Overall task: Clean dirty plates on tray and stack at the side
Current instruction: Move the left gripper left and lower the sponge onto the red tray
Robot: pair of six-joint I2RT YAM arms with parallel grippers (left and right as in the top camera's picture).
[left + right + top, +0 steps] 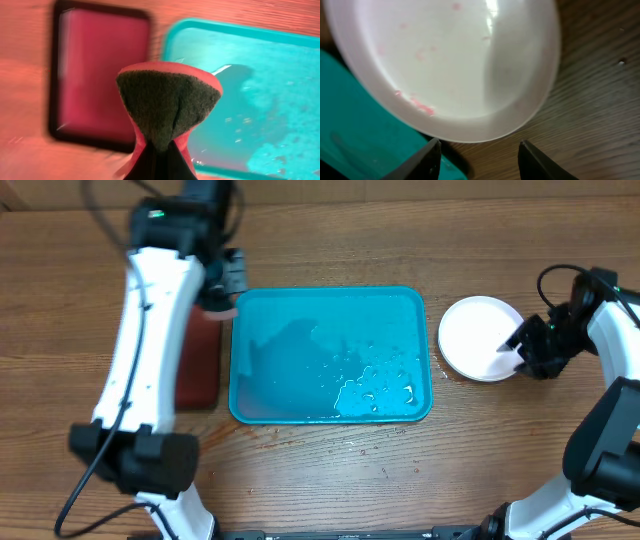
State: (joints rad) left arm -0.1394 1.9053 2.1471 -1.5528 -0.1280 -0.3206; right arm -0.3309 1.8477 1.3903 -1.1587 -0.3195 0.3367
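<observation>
Your tray lies flat in the middle of the worktop, its long axis running left to right, with water beaded toward its right end. The white plate sits face up just beside the tray's right short side, and faint pink smears show on it. Your right claw is spread at the plate's rim, gripping nothing. Your left claw pinches a red sponge, dark scouring face outward, above the gap between the dark red tray and the turquoise one.

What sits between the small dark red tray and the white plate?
The big turquoise tray, wet inside, fills that stretch, as the overhead view shows.
</observation>
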